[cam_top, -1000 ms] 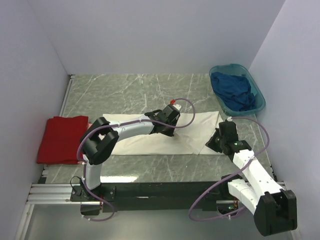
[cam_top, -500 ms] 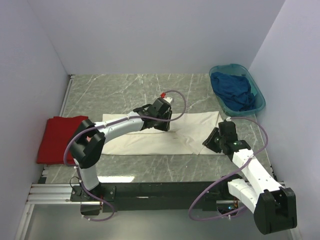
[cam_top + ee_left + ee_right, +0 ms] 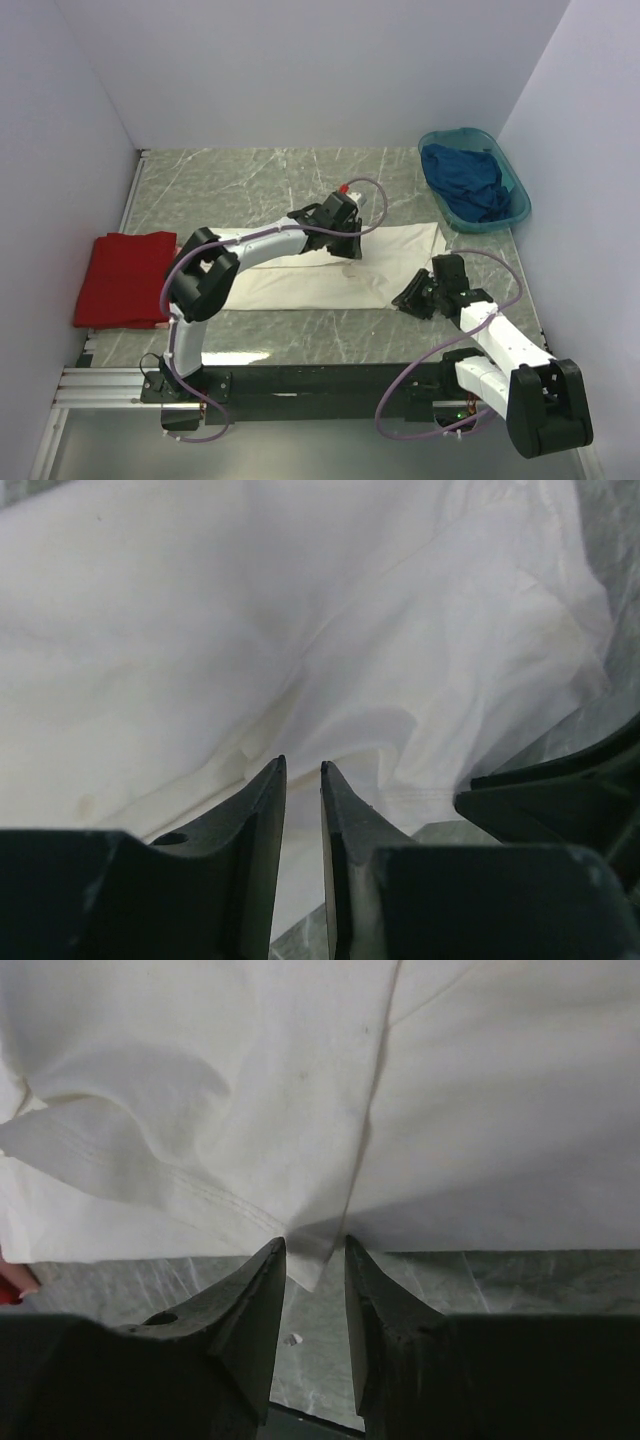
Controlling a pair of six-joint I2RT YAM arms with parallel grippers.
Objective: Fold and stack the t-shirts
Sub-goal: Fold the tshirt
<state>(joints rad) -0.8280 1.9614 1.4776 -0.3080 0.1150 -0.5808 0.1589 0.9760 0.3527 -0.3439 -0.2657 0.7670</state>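
on my overhead feed, the red shirt (image 3: 122, 278) lies folded flat at the left end of the table (image 3: 250, 180), right beside the left arm's elbow. the white shirt (image 3: 300, 290) is spread long across the middle, wrinkled and partly doubled over along its far side. the left gripper (image 3: 345, 248) reaches out over the middle of that shirt, low on the cloth. through its wrist camera the fingers (image 3: 262, 820) stand almost together with only a slim gap between them, white fabric filling the view beyond; i cannot tell whether any cloth is pinched there. further right, the right gripper (image 3: 412, 298) sits at the near right corner of the white shirt. its wrist camera shows the fingers (image 3: 255, 1300) apart, bare table visible between them, and the hemmed corner of the shirt pointing down just at the gap without being clamped. at the far right corner sits the teal basin (image 3: 520, 205), with the blue shirt (image 3: 465, 185) crumpled inside it.
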